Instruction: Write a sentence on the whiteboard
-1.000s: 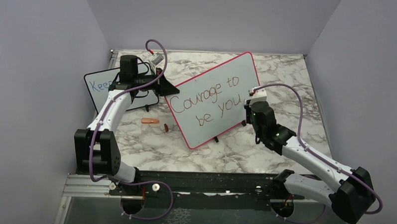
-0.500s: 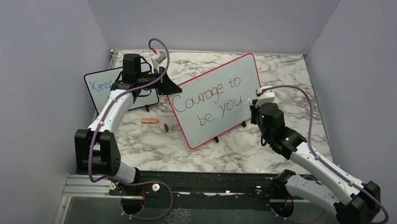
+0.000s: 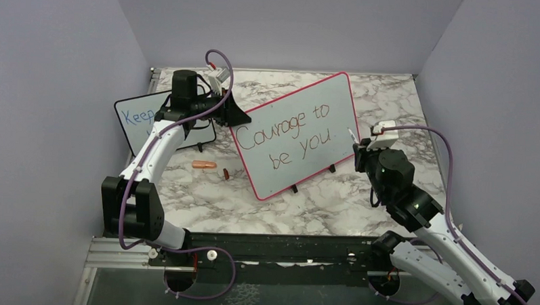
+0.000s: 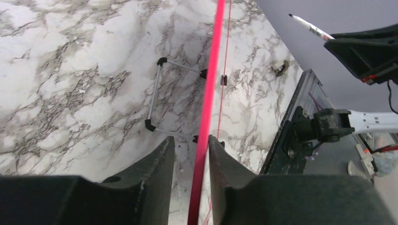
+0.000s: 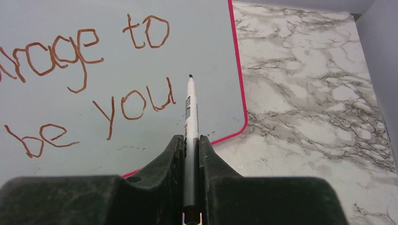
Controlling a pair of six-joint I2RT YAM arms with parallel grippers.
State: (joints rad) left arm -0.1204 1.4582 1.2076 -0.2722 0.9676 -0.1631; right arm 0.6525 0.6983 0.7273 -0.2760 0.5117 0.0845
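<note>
The marble table (image 3: 391, 102) carries the whiteboard (image 3: 295, 163) propped on its feet near the middle, its long axis running from near left to far right in the top view. The sentence (image 3: 285, 129), "Courage to be you.", fills the board in two lines and looks finished, full stop included. A small board (image 3: 136, 117) with blue writing stands behind the left arm, which hides all but "Keep". The left gripper (image 4: 191, 140) sits at the whiteboard's far-left edge with its jaws parted astride the red frame. There is a clear gap on one side, and whether the other finger touches the frame is hard to make out. The right gripper (image 5: 190, 138) is pressed together on a marker (image 5: 189, 108) and hangs just off the board's right edge. The board lies ahead and to the left of it, and the tip points at the board's blank right part but is apart from the surface. The next move, I judge, turns on that red edge lying between the left jaws: the left arm is the one at the board and would have to draw off along the edge without tipping it. In the right wrist view the start of the first line is cut off and the marker covers the full stop. Two small bits, one orange (image 3: 204, 165) and one dark (image 3: 226, 173), lie left of the board, too small to name.
</note>
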